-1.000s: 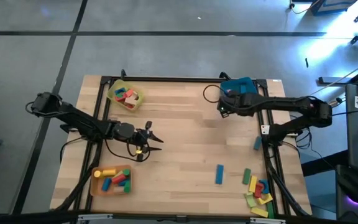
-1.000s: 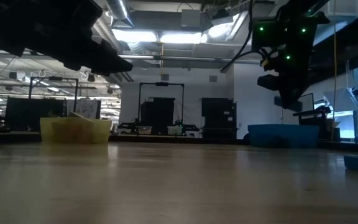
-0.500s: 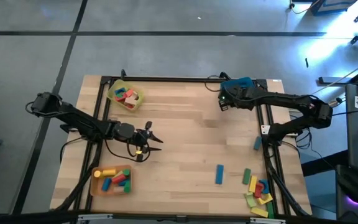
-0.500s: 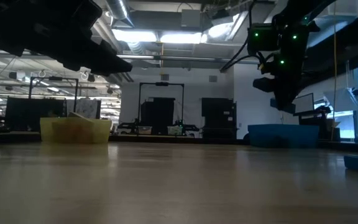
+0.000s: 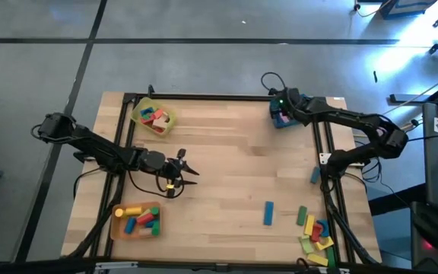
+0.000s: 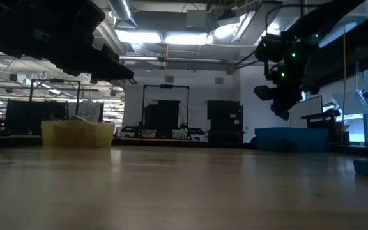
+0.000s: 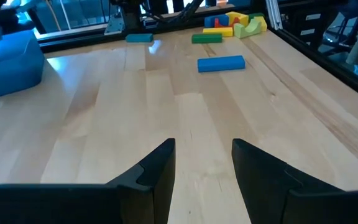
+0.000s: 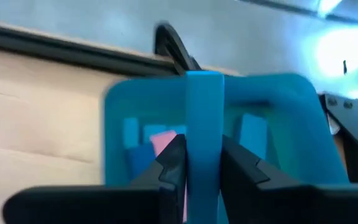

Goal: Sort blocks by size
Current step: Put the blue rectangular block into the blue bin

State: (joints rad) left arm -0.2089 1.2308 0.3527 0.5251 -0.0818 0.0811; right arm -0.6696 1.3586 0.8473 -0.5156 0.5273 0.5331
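Your right gripper hangs over the blue tray, pinching a blue bar. Let go too soon and the bar may hit the rim and fall outside. Your left gripper waits spread, well away from the tray

The right gripper is over the blue tray at the table's far corner, and the left gripper waits near the middle.

The right gripper reaches to the far right corner, fingers clamped. The left gripper hovers mid-left, fingers parted.
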